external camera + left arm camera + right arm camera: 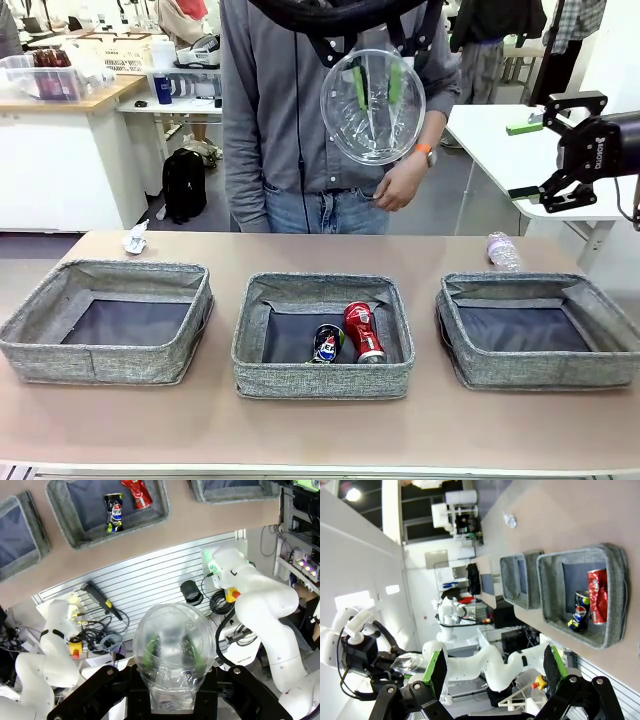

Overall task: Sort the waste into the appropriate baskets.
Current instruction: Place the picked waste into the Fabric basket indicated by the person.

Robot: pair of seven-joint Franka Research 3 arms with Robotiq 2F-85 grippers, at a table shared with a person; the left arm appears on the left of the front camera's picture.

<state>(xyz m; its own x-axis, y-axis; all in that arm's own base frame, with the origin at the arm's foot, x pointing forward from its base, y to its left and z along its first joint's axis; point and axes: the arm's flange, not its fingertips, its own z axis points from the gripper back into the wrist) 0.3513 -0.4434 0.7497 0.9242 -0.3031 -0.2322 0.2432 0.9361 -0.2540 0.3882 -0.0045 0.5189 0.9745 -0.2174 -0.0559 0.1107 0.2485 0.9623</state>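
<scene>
Grasping the clear plastic cup (373, 140), the left jaws are clenched on its sides, with the green pads (358, 90) showing through the wall. The cup hangs high above the middle basket (322, 382), in front of the person's chest. The right jaws stand released, wide apart, raised above the tabletop (320, 430) near the right basket (540, 375). Inside the middle basket lie the red drink can (363, 332) and the dark blue can (326, 343), side by side. The small clear bottle (503, 250) lies on the tabletop just behind the right basket. The crumpled white paper wad (135, 238) sits beyond the left basket (100, 368).
</scene>
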